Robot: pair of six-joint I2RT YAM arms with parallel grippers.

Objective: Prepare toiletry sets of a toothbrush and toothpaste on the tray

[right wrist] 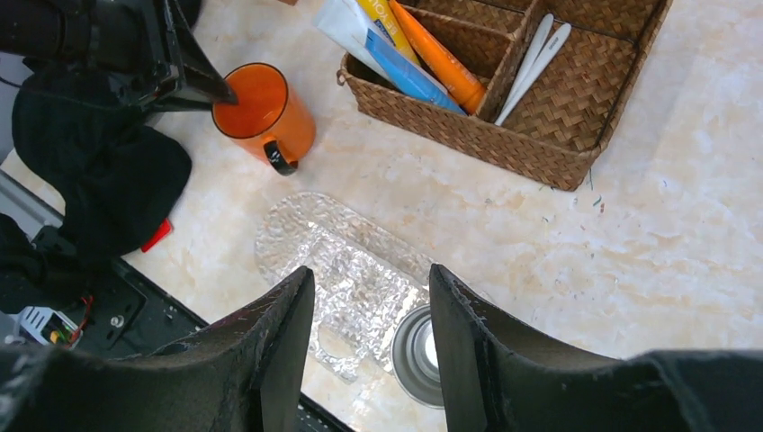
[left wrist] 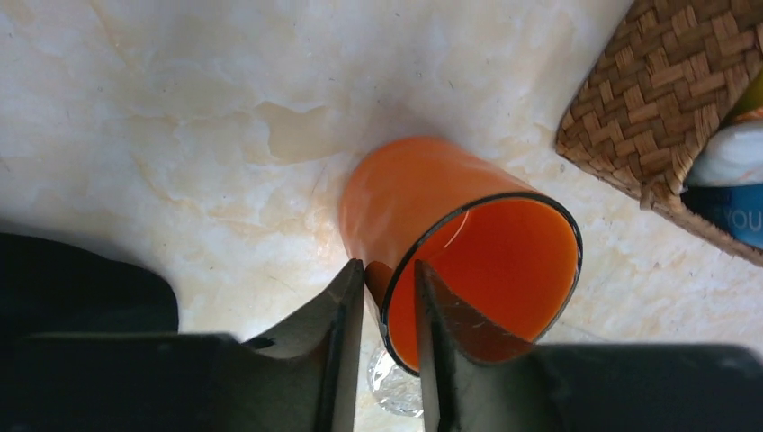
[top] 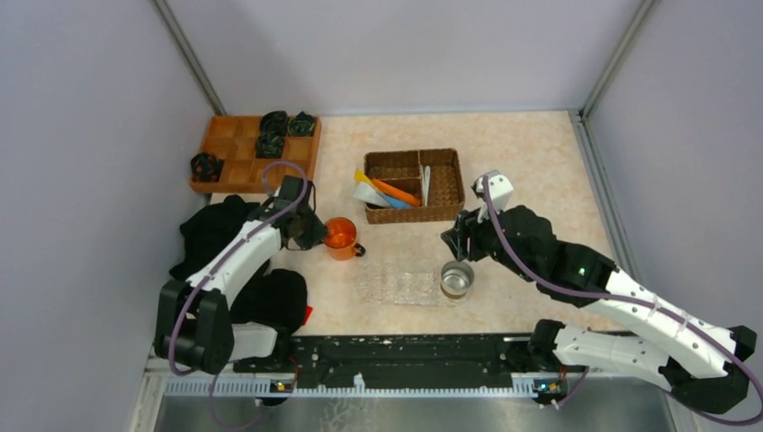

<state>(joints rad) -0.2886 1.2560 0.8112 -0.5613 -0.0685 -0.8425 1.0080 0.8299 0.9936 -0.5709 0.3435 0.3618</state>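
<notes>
The tubes (right wrist: 405, 54), blue, yellow and orange, lie with white toothbrushes (right wrist: 535, 58) in the wicker basket (top: 445, 211). The clear bumpy tray (top: 396, 283) sits, bare but for the steel cup, near the front edge. My left gripper (left wrist: 390, 267) straddles the wall of the orange mug (left wrist: 405, 189), one finger inside and one outside, with a narrow gap still showing. Left of the tray in the top view, the mug (top: 340, 236) stands upright. My right gripper (right wrist: 372, 279) hovers open over the tray (right wrist: 333, 261) with nothing between its fingers.
A steel cup (top: 457, 279) stands at the tray's right end, just under my right gripper. An orange wooden compartment tray (top: 238, 166) with black items sits at the back left. Black cloth (top: 216, 238) lies by the left arm.
</notes>
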